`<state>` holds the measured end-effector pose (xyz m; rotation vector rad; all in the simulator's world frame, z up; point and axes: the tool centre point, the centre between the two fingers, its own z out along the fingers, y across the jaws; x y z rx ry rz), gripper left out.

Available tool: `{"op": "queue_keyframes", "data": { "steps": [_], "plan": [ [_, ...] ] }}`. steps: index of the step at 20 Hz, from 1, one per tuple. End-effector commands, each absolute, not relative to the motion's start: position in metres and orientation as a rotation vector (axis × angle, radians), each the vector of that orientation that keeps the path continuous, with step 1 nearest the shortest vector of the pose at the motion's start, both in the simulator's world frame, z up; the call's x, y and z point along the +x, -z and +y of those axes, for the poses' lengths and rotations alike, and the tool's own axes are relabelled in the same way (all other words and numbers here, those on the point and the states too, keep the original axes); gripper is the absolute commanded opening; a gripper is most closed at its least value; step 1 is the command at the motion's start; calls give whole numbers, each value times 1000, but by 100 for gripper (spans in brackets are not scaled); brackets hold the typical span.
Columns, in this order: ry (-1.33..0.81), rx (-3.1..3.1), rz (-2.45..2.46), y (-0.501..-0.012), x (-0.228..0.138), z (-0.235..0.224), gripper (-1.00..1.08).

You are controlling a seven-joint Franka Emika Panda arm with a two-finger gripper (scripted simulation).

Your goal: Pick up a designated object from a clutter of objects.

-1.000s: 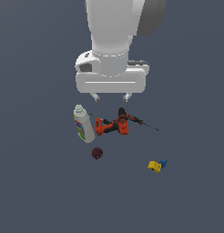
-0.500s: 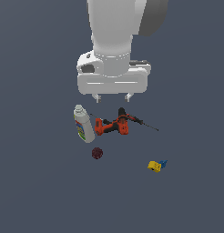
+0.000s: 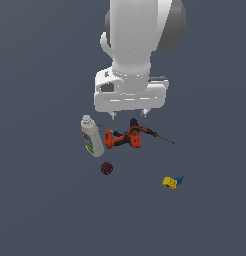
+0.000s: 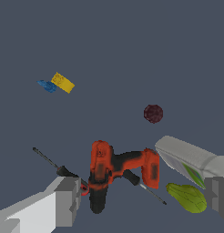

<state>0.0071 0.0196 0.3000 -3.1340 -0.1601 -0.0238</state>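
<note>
The designated object (image 4: 63,171) is a slim tool with a black-and-red handle, and its thin dark shaft pokes out past the drill; in the exterior view the designated object (image 3: 154,133) lies behind the drill with its shaft toward that view's right. My gripper (image 3: 128,116) hangs open just above the clutter, over the orange-red drill (image 3: 122,138). In the wrist view my gripper (image 4: 143,195) shows both grey fingers (image 4: 63,202) spread wide on either side of the drill (image 4: 102,170), holding nothing.
A white labelled bottle (image 3: 92,137) lies beside the drill. A second slim dark tool (image 4: 143,186) crosses under the drill. An olive-green lump (image 4: 186,198) sits by the bottle (image 4: 189,158). A dark-red ball (image 3: 107,168) and a yellow-and-blue piece (image 3: 172,182) lie apart from the pile.
The gripper has come down a little toward the clutter and shifted slightly to the exterior view's right. The objects have not moved.
</note>
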Motion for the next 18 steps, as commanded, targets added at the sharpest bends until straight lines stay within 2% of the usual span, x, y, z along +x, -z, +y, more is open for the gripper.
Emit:
{"op": "queue_keyframes", "data": {
  "steps": [1, 9, 18],
  "plan": [
    [21, -3136, -230, -285, 6, 29, 100],
    [12, -3112, -581, -215, -10, 75, 100],
    [2, -2988, -1054, -130, -55, 134, 100]
  ]
}}
